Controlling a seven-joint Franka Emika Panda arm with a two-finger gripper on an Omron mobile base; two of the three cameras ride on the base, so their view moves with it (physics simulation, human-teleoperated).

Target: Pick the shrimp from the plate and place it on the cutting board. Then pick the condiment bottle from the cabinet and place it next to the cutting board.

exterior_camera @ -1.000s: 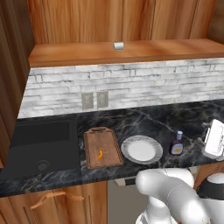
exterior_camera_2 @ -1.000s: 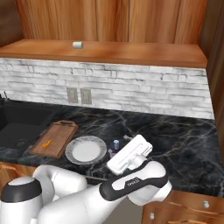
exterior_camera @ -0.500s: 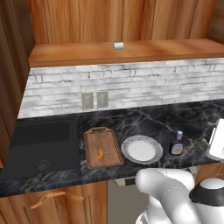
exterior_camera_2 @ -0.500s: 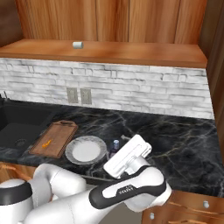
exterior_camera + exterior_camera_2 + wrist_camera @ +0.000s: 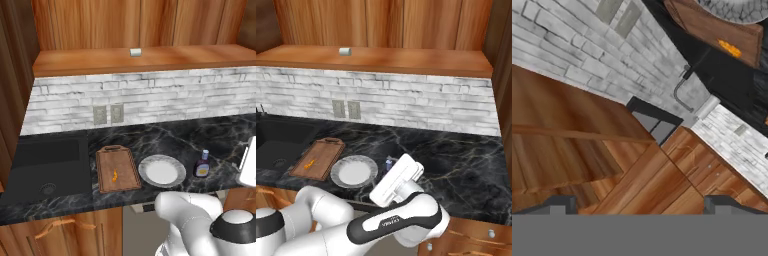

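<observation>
The shrimp (image 5: 114, 176) lies on the brown cutting board (image 5: 117, 157), small and orange; both show again at the shrimp (image 5: 310, 163) and board (image 5: 321, 155). Right of the board sits the bare white plate (image 5: 161, 170). The condiment bottle (image 5: 202, 164) stands upright on the counter to the plate's right, apart from the board. In the right base view my white hand hides most of the bottle (image 5: 389, 162). The cabinet ledge (image 5: 150, 60) runs above the brick wall. My gripper (image 5: 639, 206) is open with nothing between its fingertips (image 5: 562, 204), held above the counter's front right, away from everything.
A small white block (image 5: 135, 51) rests on the cabinet ledge. A dark sink (image 5: 47, 160) lies left of the board, its faucet (image 5: 684, 92) showing in the hand view. Lower cupboards with curved handles (image 5: 62, 226) front the counter. My arm's elbow (image 5: 235, 227) rises at lower right.
My arm has folded slightly, the elbow sinking and the hand drifting a little to the right. The gripper stays open. Nothing on the counter has moved.
</observation>
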